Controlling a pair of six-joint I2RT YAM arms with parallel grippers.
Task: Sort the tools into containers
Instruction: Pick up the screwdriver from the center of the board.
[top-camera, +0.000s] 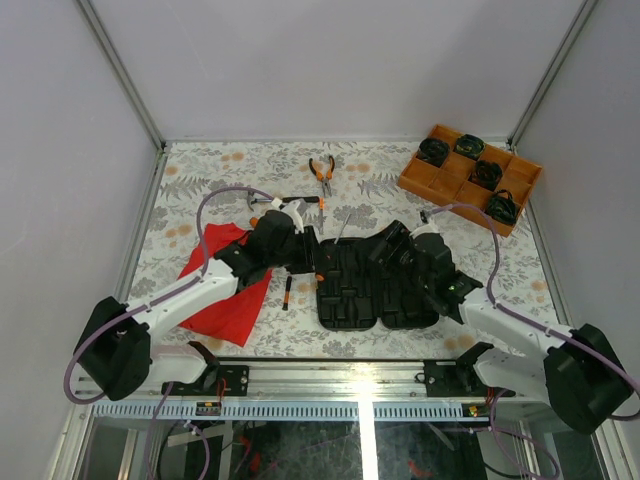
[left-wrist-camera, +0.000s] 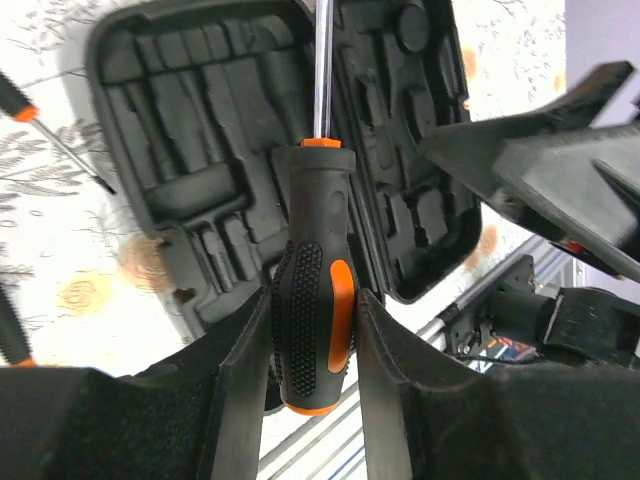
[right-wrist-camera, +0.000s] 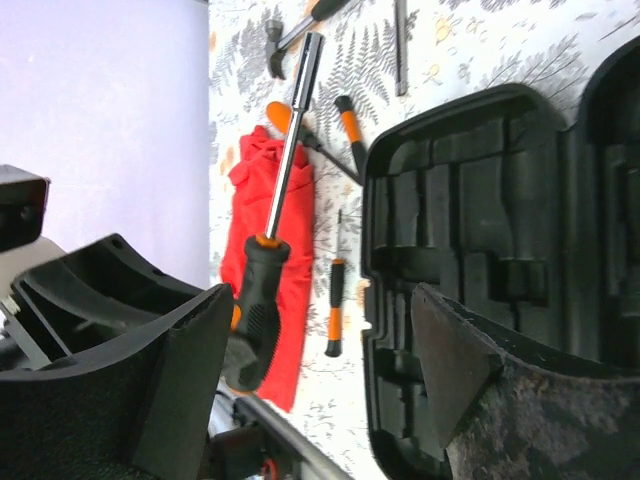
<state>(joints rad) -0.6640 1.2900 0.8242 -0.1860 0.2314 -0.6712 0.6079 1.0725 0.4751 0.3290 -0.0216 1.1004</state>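
Observation:
My left gripper (top-camera: 303, 250) (left-wrist-camera: 313, 300) is shut on the handle of a large orange-and-black screwdriver (left-wrist-camera: 316, 300). It holds it above the left edge of the open black tool case (top-camera: 370, 285) (left-wrist-camera: 200, 150), shaft pointing over the moulded slots. The held screwdriver also shows in the right wrist view (right-wrist-camera: 255, 305). My right gripper (top-camera: 392, 247) (right-wrist-camera: 320, 295) is open and empty over the case (right-wrist-camera: 480, 230). A small screwdriver (top-camera: 287, 293) (right-wrist-camera: 335, 315) lies left of the case. Orange-handled pliers (top-camera: 322, 172) and a small hammer (top-camera: 272, 204) (right-wrist-camera: 283, 38) lie farther back.
A red cloth (top-camera: 225, 290) (right-wrist-camera: 265, 200) lies on the floral table left of the case. An orange compartment tray (top-camera: 445, 180) with black round items stands at the back right. Another small screwdriver (right-wrist-camera: 348, 130) lies beside the cloth. White walls enclose the table.

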